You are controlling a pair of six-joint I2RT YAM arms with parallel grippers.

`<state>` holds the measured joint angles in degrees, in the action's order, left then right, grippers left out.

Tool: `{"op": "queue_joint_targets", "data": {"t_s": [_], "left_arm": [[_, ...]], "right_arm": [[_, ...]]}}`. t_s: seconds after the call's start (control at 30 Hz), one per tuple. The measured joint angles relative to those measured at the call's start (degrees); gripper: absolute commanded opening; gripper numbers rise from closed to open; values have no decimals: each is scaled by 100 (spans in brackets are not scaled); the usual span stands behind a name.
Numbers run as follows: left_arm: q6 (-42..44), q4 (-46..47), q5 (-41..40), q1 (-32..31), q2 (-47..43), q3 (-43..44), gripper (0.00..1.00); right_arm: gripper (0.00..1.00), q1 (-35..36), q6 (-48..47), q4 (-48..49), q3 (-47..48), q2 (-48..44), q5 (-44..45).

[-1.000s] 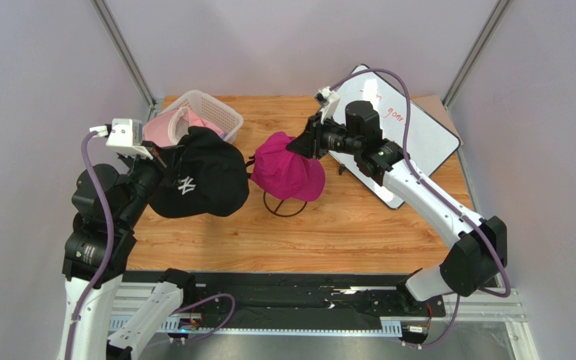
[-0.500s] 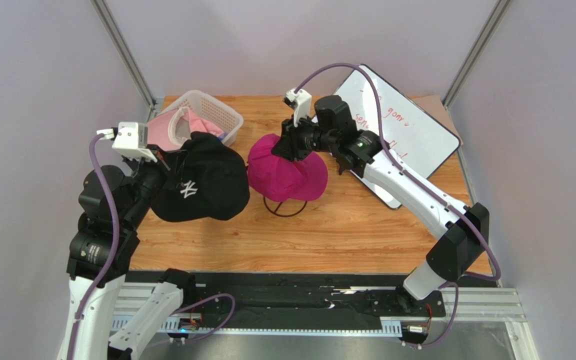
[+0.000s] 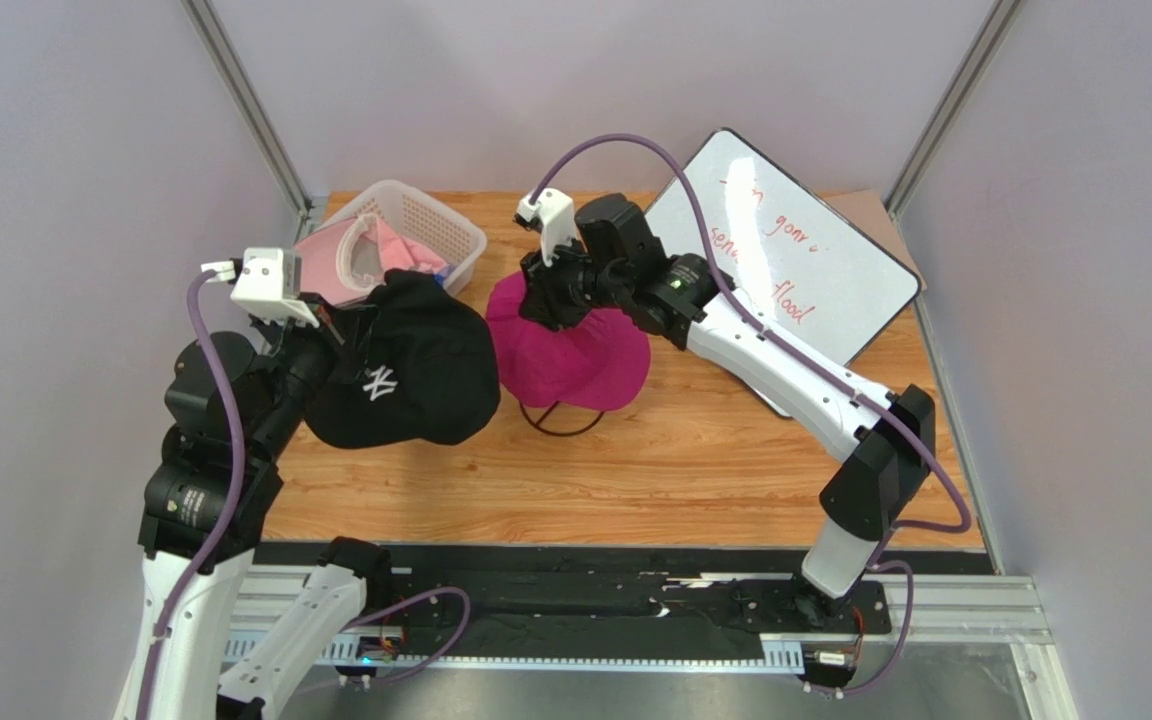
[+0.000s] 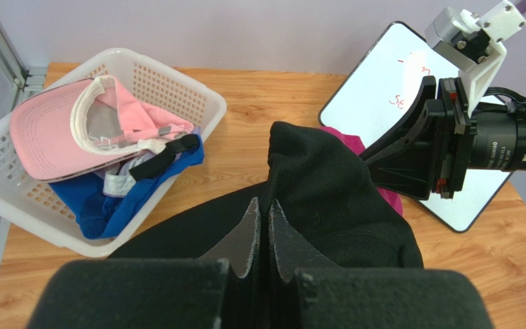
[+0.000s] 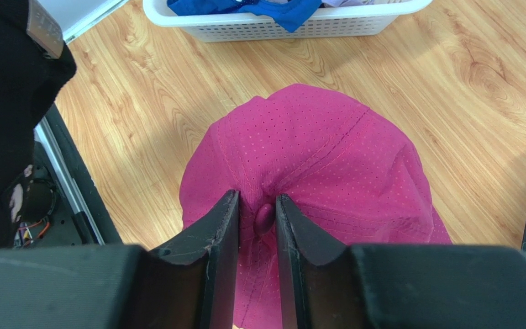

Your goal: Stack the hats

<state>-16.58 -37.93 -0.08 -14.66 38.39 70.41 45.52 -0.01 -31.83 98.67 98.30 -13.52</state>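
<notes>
The right hand (image 5: pixel 257 205) was closed to a narrow gap on the crown of the magenta cap (image 3: pixel 567 353), its two fingers (image 5: pixel 221 226) pinching the small button at the top. That cap sat near the middle of the wooden surface (image 3: pixel 687 450), draped over a black wire stand (image 3: pixel 567 423) whose loops showed only below the cap's 6 o'clock edge in the top view. The brim side could not be told apart from the crown from above.

The left hand (image 4: pixel 262 209) was fully closed, gripping a raised fold of the black NY cap (image 3: pixel 402 375). The cap hung from the fingers, logo facing up, at 9 o'clock of the magenta cap and just beside it. Whether its lower edge touched the surface could not be told.

At 11 o'clock on the surface stood a white mesh basket (image 3: pixel 440 225). Inside it a light pink cap (image 4: pixel 53 130) lay upside down with its pale inner band showing, on top of a royal blue cap (image 4: pixel 101 205), with a black strap lying across them. A whiteboard (image 3: pixel 823 255) with red writing lay tilted at 2 o'clock, with the right arm reaching over its near corner.
</notes>
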Motion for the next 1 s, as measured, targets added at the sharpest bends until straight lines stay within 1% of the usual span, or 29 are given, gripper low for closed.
{"op": "queue_joint_targets", "data": {"t_s": [0.13, 0.3, 0.33, 0.4, 0.43, 0.6, 0.63, 0.8, 0.83, 0.9, 0.93, 1.0], "left_arm": [[0, 0, 0, 0, -4, -35, 0], [-2, 2, 0, 0, -4, -68, 0], [-2, 2, 0, 0, -4, -76, 0], [-2, 2, 0, 0, -4, -92, 0], [-2, 4, 0, 0, -2, -105, 0], [0, 4, 0, 0, -2, -136, 0], [-2, 2, 0, 0, -2, -138, 0], [0, 2, 0, 0, 4, -138, 0], [-2, 4, 0, 0, 7, -138, 0], [-2, 4, 0, 0, 9, -138, 0], [-2, 4, 0, 0, 11, -138, 0], [-2, 7, 0, 0, 13, -138, 0]], "right_arm": [[32, 4, -33, -15, 26, 138, 59], [41, 4, -33, 39, 26, 190, 153], [45, 4, -28, 44, 26, 190, 170], [48, 4, -33, 63, 24, 190, 219], [53, 7, -33, 85, 15, 190, 256], [64, 4, -33, 125, -11, 192, 313], [69, 4, -26, 129, -20, 192, 315], [81, 4, -37, 179, -44, 201, 313], [88, 4, -48, 195, -48, 201, 313], [94, 4, -52, 216, -48, 201, 315], [100, 4, -39, 219, -48, 201, 315], [100, 4, -50, 234, -48, 201, 319]]}}
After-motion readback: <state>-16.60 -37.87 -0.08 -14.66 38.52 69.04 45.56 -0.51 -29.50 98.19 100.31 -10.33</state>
